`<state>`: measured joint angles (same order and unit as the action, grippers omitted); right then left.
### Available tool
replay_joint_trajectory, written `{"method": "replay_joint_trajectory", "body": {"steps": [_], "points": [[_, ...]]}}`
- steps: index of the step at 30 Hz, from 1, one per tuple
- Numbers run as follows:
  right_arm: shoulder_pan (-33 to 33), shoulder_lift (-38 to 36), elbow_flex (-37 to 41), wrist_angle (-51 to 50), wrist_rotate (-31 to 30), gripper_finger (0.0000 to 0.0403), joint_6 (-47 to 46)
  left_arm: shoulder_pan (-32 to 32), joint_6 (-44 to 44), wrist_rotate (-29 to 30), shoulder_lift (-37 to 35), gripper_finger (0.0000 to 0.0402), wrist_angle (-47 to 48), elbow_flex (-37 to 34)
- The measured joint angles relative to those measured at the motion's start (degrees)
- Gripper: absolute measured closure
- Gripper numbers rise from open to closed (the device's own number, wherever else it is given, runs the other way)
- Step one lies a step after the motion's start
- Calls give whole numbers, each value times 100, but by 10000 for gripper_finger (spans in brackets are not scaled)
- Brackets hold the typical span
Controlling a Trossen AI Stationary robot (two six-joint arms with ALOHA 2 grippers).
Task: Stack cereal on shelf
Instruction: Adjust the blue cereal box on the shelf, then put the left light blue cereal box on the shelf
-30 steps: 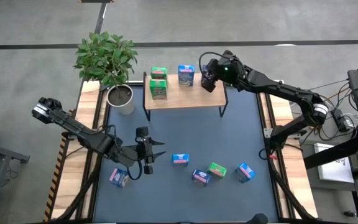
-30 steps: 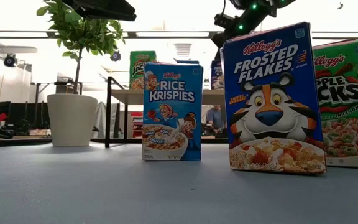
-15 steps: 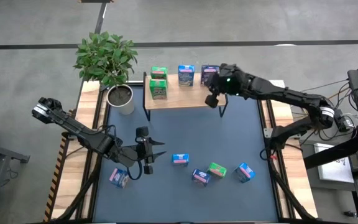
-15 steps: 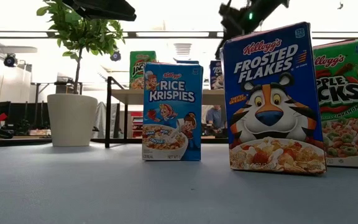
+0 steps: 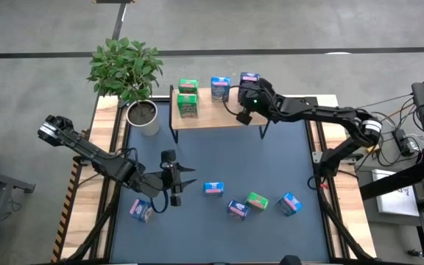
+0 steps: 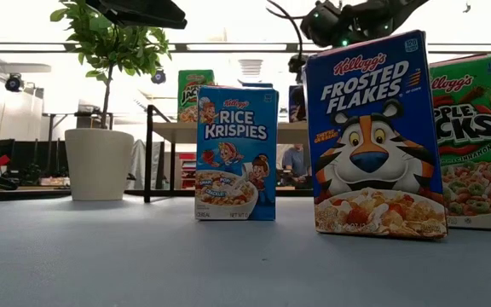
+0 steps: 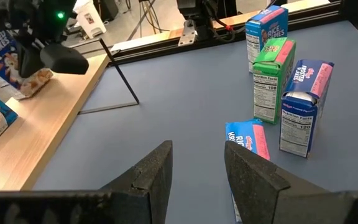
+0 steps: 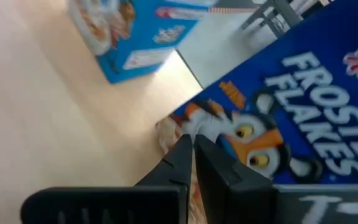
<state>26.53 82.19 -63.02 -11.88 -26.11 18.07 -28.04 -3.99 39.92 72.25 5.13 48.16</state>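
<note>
From above, the shelf (image 5: 219,118) stands at the far side of the tabletop (image 5: 271,162), carrying two green boxes (image 5: 188,99) at its left, a blue box (image 5: 220,89) in the middle and a Frosted Flakes box (image 5: 249,79) at the right; five more boxes (image 5: 213,189) lie scattered near the front. The right gripper (image 5: 246,110) hangs over the shelf's right end, jaws closed and empty; the left gripper (image 5: 185,179) waits raised at the near left. At table height, the Rice Krispies box (image 6: 236,153) stands upright. The left wrist view shows its jaws partly open, holding nothing. The right wrist view shows shut fingers (image 8: 188,155) just before the Frosted Flakes box. These boxes look light, stiff cardboard, easily toppled; best pinched across the narrow sides.
</note>
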Motion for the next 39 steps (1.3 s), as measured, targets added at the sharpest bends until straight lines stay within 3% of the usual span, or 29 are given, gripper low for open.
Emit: {"method": "replay_joint_trajectory", "body": {"steps": [39], "points": [[2, -434, -15, -445, -352, 390, 211, 1, -15, 0, 0, 272, -4, 0]]}}
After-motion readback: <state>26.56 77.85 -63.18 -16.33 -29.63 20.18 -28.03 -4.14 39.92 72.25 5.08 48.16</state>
